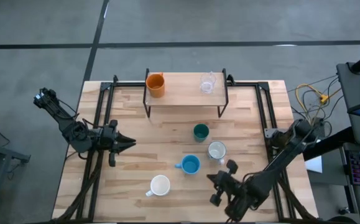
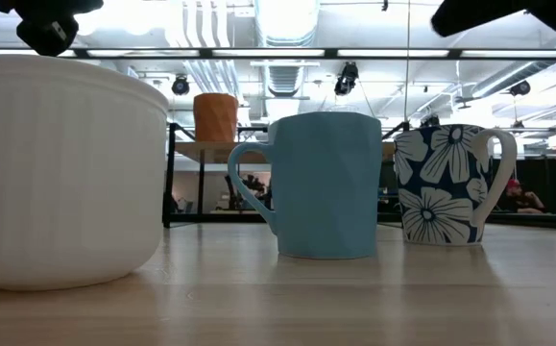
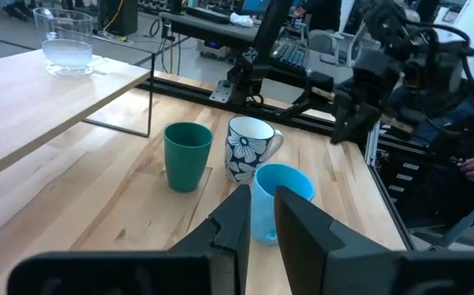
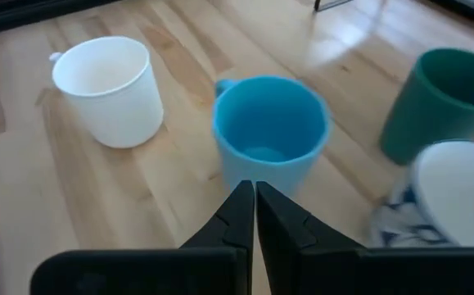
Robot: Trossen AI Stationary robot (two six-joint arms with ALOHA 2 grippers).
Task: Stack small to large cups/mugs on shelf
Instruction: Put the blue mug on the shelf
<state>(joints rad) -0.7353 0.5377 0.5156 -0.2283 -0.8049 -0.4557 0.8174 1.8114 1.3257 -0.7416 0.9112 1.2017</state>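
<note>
- High view: right gripper (image 1: 219, 186) hangs near the table's front edge, light blue mug (image 1: 190, 164) at its 11 o'clock, closer than the left gripper (image 1: 122, 144) is. Orange cup (image 1: 156, 84) and clear glass (image 1: 207, 83) stand on the shelf (image 1: 183, 93).
- Low view: both grippers are cut off; the blue mug's handle points left.
- Left wrist view: fingers nearly closed, empty.
- Right wrist view: fingers pressed together, empty, mug straight ahead; floral mug (image 4: 445, 197) blurred.

no readable text, labels or numbers
</note>
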